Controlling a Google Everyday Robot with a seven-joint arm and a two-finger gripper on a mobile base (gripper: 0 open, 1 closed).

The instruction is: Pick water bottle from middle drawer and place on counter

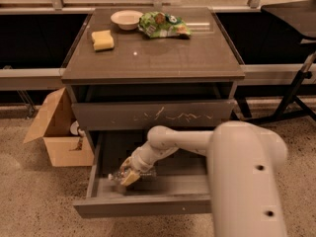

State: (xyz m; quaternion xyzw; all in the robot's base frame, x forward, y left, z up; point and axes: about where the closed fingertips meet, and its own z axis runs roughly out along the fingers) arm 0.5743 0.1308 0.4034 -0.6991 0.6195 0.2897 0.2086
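arm (174,140) angled into middle drawer (148,204) | claw (129,176) over water bottle (114,176) | grip unclear

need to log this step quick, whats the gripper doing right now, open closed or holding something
Gripper: down in the open middle drawer, at the water bottle; it is closed.

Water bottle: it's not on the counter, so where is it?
The water bottle lies front left in the open middle drawer, low in the camera view, with the gripper at it.
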